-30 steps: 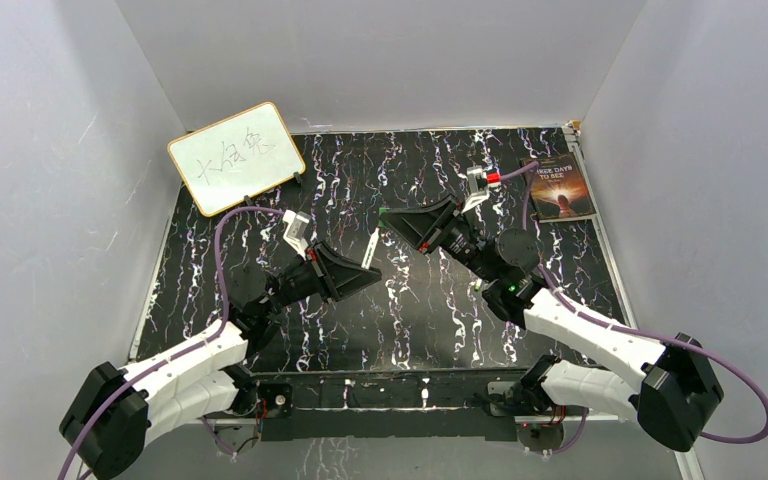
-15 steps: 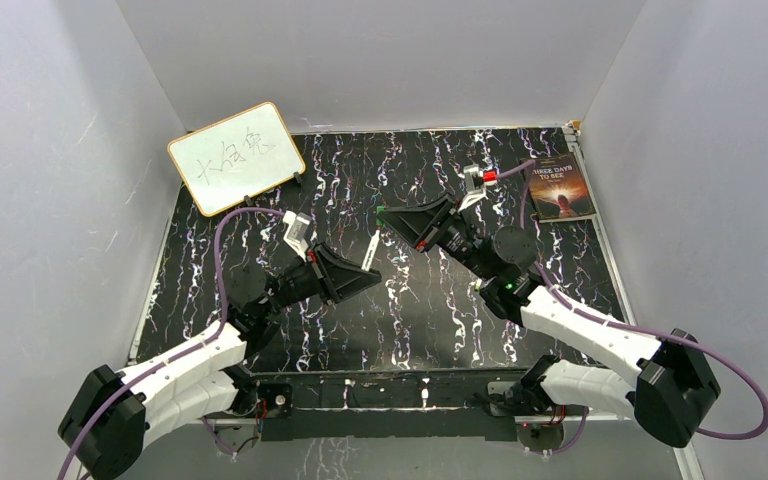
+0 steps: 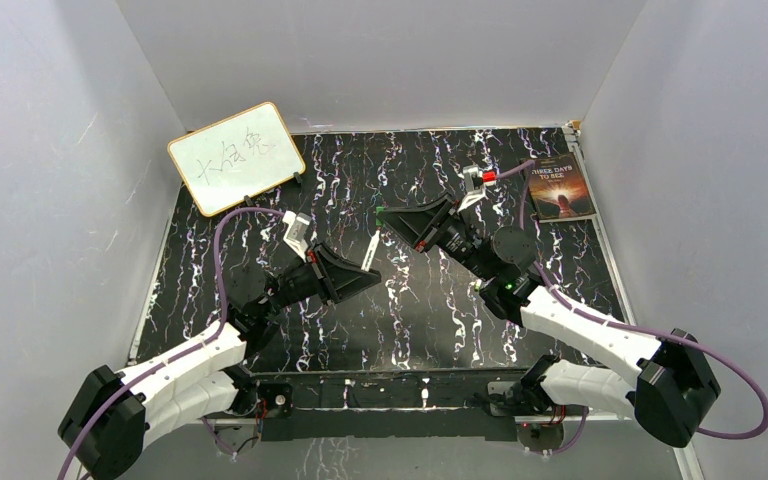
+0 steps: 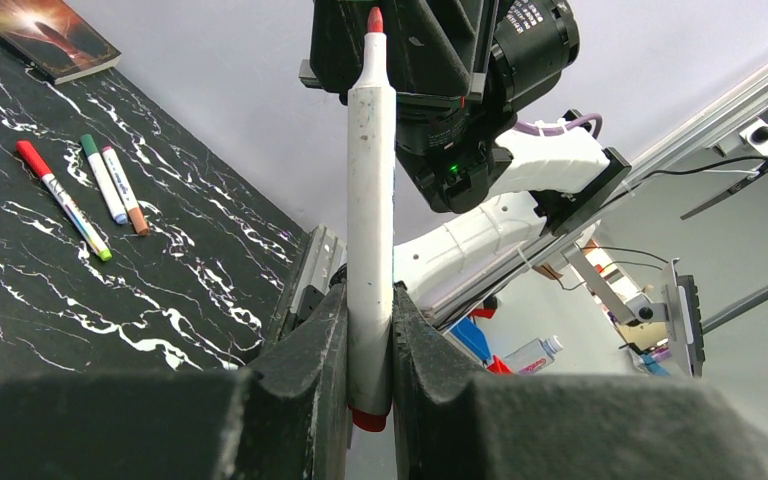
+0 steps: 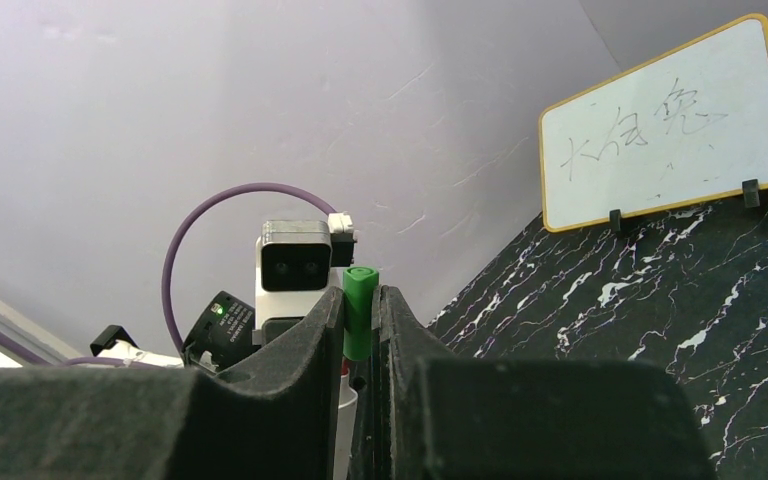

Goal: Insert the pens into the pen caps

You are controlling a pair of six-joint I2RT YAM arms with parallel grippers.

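My left gripper (image 3: 367, 265) is shut on the lower end of a white-barrelled pen (image 4: 370, 200) and holds it above the table, its red tip (image 4: 374, 18) pointing at the right gripper. My right gripper (image 3: 385, 214) is shut on a green pen cap (image 5: 359, 305), also held in the air. In the right wrist view the pen's red tip and white barrel (image 5: 345, 405) show just below the cap, between the jaws. Three more pens (image 4: 105, 180) lie side by side on the table near the book.
A whiteboard (image 3: 236, 156) stands at the back left. A book (image 3: 561, 186) lies at the back right. The tabletop (image 3: 410, 320) is black with white streaks, with grey walls around it. The left wrist camera (image 5: 295, 262) faces the right gripper.
My right gripper has shifted slightly left and away with the green cap, closer to the pen tip. The left arm and its pen have stayed still.
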